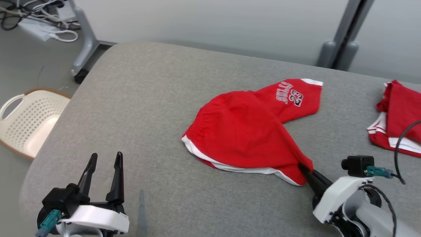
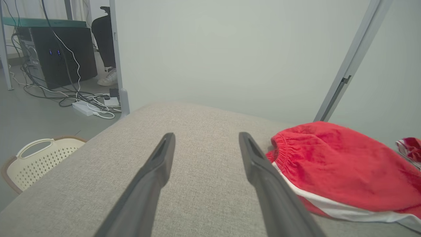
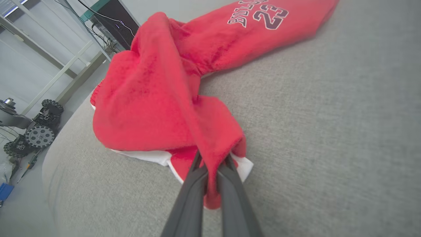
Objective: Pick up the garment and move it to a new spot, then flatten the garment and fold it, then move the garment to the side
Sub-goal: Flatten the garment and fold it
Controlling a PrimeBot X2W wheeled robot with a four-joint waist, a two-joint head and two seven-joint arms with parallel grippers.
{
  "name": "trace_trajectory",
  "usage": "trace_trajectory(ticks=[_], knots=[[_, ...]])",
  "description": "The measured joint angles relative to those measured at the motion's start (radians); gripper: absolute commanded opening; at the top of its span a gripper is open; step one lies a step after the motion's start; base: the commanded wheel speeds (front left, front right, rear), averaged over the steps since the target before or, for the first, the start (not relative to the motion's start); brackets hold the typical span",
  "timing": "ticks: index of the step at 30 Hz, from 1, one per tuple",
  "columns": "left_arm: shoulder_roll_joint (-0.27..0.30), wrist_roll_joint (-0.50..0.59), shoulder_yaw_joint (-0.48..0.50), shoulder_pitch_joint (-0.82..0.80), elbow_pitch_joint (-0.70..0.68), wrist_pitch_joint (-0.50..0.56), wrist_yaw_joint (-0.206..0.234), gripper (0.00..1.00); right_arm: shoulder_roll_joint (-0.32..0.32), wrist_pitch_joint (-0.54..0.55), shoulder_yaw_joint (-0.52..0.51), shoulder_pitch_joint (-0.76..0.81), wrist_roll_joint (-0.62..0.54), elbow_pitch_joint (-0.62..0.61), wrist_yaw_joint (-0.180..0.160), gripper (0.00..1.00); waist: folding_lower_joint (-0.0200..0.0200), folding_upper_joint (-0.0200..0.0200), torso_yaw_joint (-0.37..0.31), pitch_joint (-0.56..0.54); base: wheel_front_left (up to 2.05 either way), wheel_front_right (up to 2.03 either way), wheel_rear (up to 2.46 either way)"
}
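Right claw (image 3: 212,161) is pinched tight on the near hem corner of the red shorts (image 1: 243,131), mid-desk (image 1: 148,98). It's a thin bite, so a lift could slip or drag them bunched. Left claw (image 1: 105,161) gapes empty by the left edge. Grey padded top, basket (image 1: 33,118) on the floor.

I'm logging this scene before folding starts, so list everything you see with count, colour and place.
shorts: one, red with white trim, middle of padded surface
second garment: one, red and white, surface's right edge
padded surface: one, grey, under both garments
basket: one, cream, floor at left
cables: tangle, black and white, floor far left
computer tower: one, black, beside cables
left gripper: one, dark, open over bare surface, near left
right gripper: one, dark, shut on shorts' near corner
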Motion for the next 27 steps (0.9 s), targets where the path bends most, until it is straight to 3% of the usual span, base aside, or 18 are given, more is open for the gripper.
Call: trace_trajectory(ticks=[6,13,14,15,16,27], knots=[[0.006,0.000,0.002,0.012,-0.002,0.000,0.000,1.00,-0.082,0.105,0.008,0.031,0.058,-0.074,0.000,0.00,0.0000,0.0000,-0.068,-0.016,0.00,0.00,0.00],[0.003,0.002,0.001,0.016,-0.004,0.000,0.000,1.00,-0.146,0.306,-0.025,0.057,0.130,-0.151,0.000,0.00,0.0000,0.0000,-0.139,-0.020,0.00,0.00,0.00],[0.002,0.002,0.002,0.016,-0.005,0.000,0.000,1.00,-0.151,0.312,-0.035,0.055,0.127,-0.158,0.000,0.18,0.0000,0.0000,-0.145,-0.019,0.00,0.00,0.00],[0.001,0.002,0.003,0.016,-0.006,0.000,0.000,1.00,-0.152,0.315,-0.048,0.051,0.122,-0.161,0.000,0.45,0.0000,0.0000,-0.150,-0.018,0.00,0.00,0.00],[0.001,0.002,0.002,0.016,-0.005,0.000,0.000,1.00,-0.152,0.322,-0.059,0.045,0.114,-0.159,0.000,0.97,0.0000,0.0000,-0.154,-0.016,0.00,0.00,0.00],[-0.002,0.003,0.005,0.011,0.004,0.000,0.000,1.00,-0.105,0.180,-0.239,0.020,-0.046,-0.076,0.000,1.00,0.0001,0.0000,-0.176,-0.019,0.00,0.00,0.00]])
